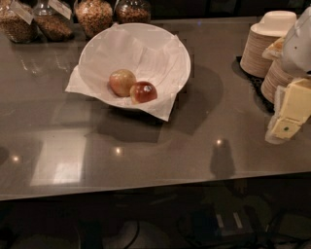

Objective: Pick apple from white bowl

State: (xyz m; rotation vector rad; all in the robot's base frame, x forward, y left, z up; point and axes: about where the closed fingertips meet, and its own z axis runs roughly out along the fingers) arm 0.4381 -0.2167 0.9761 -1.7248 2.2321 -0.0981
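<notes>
Well right of white bowl (183, 61), jaws overhang glossy counter (146, 151)

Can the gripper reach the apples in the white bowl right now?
Probably yes. The gripper hangs at the right edge, the two apples lie uncovered in the white bowl, and nothing stands between them.

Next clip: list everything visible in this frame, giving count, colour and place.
white bowl: one, white, paper-lined, counter centre-left
apples: two, one yellowish, one red, side by side inside the bowl
jars: four, glass, brown contents, back left
disposable bowls: two stacks, beige, right side, on a black mat
counter: one, grey-brown, glossy
arm: one, white, right edge
end effector: one, cream, right edge above the counter, well away from the bowl
</notes>
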